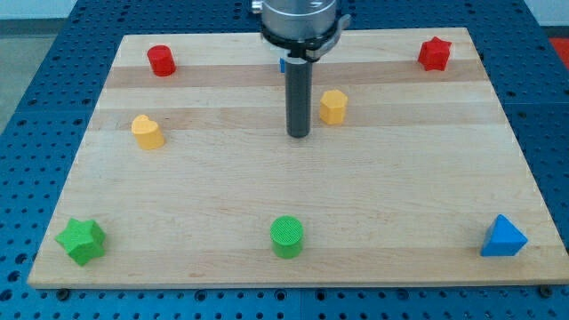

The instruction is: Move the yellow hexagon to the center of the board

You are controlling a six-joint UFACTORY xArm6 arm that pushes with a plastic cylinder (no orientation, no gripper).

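Note:
The yellow hexagon (333, 106) stands on the wooden board (293, 191), above the middle and a little to the view's right. My tip (298, 135) rests on the board just to the left of the hexagon and slightly below it, with a small gap between them. A second yellow block (148, 132), rounded with a point, sits at the view's left.
A red cylinder (161, 60) is at the top left and a red star (435, 53) at the top right. A green star (82, 241) is at the bottom left, a green cylinder (287, 236) at the bottom middle, a blue triangle (503, 237) at the bottom right. A blue block (282, 64) peeks out behind the rod.

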